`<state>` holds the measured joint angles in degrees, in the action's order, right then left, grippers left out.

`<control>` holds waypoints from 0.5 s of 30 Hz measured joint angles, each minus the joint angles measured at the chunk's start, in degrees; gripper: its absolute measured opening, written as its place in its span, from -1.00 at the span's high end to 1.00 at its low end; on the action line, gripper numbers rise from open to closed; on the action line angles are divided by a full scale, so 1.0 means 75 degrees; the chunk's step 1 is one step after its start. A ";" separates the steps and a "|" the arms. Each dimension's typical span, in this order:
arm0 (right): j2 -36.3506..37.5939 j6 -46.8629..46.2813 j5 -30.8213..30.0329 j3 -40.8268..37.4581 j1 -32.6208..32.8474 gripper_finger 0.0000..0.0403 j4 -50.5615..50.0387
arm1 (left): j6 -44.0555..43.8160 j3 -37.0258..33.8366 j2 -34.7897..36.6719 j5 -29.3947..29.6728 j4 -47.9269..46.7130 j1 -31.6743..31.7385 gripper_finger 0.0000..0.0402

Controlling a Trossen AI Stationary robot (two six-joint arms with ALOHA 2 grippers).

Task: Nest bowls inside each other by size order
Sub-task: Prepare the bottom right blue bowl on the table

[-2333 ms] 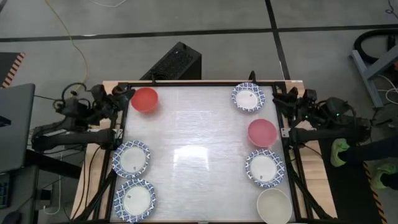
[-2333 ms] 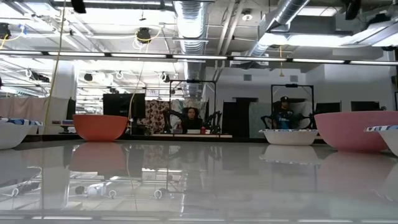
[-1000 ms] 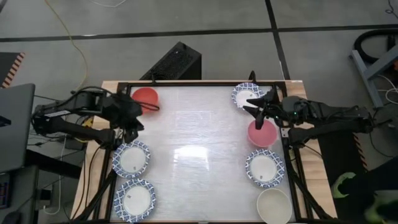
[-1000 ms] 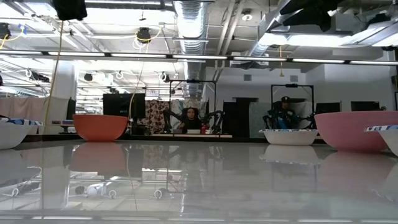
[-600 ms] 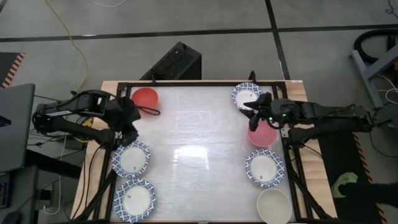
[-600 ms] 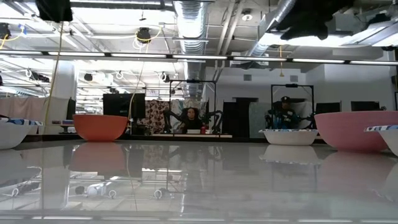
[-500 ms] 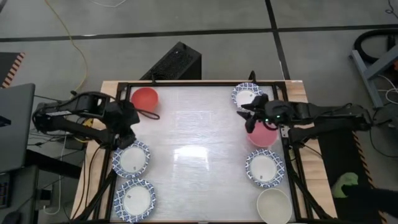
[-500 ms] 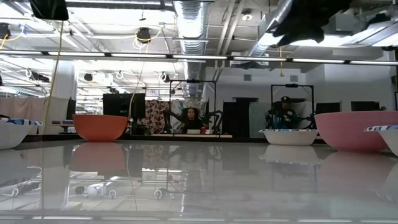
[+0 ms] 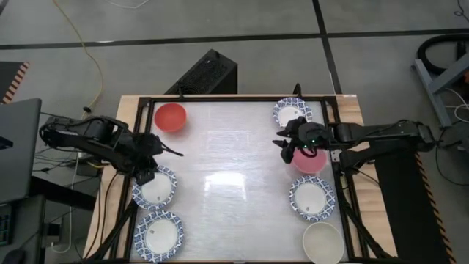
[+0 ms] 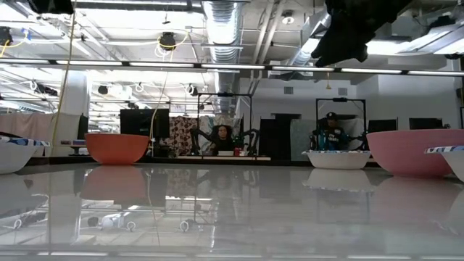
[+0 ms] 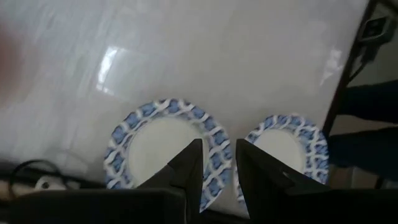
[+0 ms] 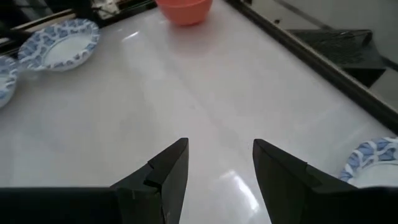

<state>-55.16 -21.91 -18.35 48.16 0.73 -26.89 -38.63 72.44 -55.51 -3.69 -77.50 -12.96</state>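
Note:
Seven bowls rest on their bases on the white table. At the far left is the red bowl (image 9: 170,116), and two blue-rimmed bowls (image 9: 154,188) (image 9: 158,235) are at the near left. Along the right side come a blue-rimmed bowl (image 9: 293,114), the pink bowl (image 9: 313,158), another blue-rimmed bowl (image 9: 311,198) and a plain cream bowl (image 9: 323,242). My left gripper (image 11: 219,149) hangs above the far rim of the upper near-left bowl (image 11: 163,149), its fingers a narrow gap apart and holding nothing. My right gripper (image 12: 217,146) is open and high in the air beside the pink bowl's left rim, pointing toward the table's left.
The middle of the table (image 9: 227,176) is bare. A black frame (image 9: 220,98) runs along the table's edges. In the low view the right gripper (image 10: 348,32) shows well above the table; people sit in the room behind.
My left gripper has swung toward the table's near edge, from beside the red bowl to over the upper blue-rimmed bowl. My right gripper has moved toward the table's middle and sunk, tipping downward, past the pink bowl's left rim. No bowl has moved.

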 joint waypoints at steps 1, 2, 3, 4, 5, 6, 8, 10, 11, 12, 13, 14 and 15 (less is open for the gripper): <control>0.0003 0.0030 0.0233 0.0000 0.0032 0.01 -0.0035 | 0.0000 0.0000 0.0000 0.0001 0.0121 -0.0027 0.58; 0.0003 0.0044 0.0475 0.0000 0.0068 0.01 -0.0091 | 0.0015 0.0000 0.0000 0.0001 0.0223 -0.0046 0.58; 0.0006 0.0039 0.0728 0.0003 0.0119 0.01 -0.0215 | 0.0032 0.0000 0.0000 0.0004 0.0307 -0.0069 0.58; 0.0006 -0.0034 0.0976 0.0003 0.0174 0.01 -0.0375 | 0.0041 0.0000 0.0000 0.0007 0.0361 -0.0077 0.58; -0.0018 -0.0094 0.1195 0.0003 0.0234 0.01 -0.0549 | 0.0049 0.0000 0.0000 0.0009 0.0365 -0.0077 0.58; -0.0074 -0.0151 0.1394 0.0003 0.0300 0.01 -0.0706 | 0.0050 -0.0003 0.0000 0.0015 0.0354 -0.0077 0.58; -0.0214 -0.0204 0.1643 0.0003 0.0459 0.01 -0.1057 | 0.0037 -0.0003 0.0000 0.0121 0.0357 -0.0077 0.58; -0.0388 -0.0164 0.1868 0.0003 0.0632 0.01 -0.1390 | -0.0009 -0.0003 0.0000 0.0282 0.0358 -0.0077 0.58; -0.0462 -0.0101 0.1917 0.0003 0.0689 0.01 -0.1518 | -0.0010 -0.0003 0.0000 0.0354 0.0358 -0.0077 0.58; -0.0539 -0.0044 0.1963 0.0027 0.0747 0.01 -0.1684 | -0.0006 -0.0003 0.0000 0.0391 0.0358 -0.0077 0.58; -0.0617 -0.0012 0.2001 0.0082 0.0797 0.01 -0.1857 | 0.0022 -0.0003 0.0000 0.0410 0.0359 -0.0077 0.58; -0.0696 0.0062 0.2058 0.0169 0.0840 0.01 -0.2030 | 0.0072 -0.0003 0.0000 0.0412 0.0361 -0.0077 0.58; -0.0784 0.0172 0.2116 0.0273 0.0872 0.01 -0.2214 | 0.0120 -0.0003 0.0000 0.0409 0.0372 -0.0077 0.58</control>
<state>-61.04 -20.63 -2.48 50.21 7.27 -43.49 -37.73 72.42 -55.51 -0.62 -74.71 -13.54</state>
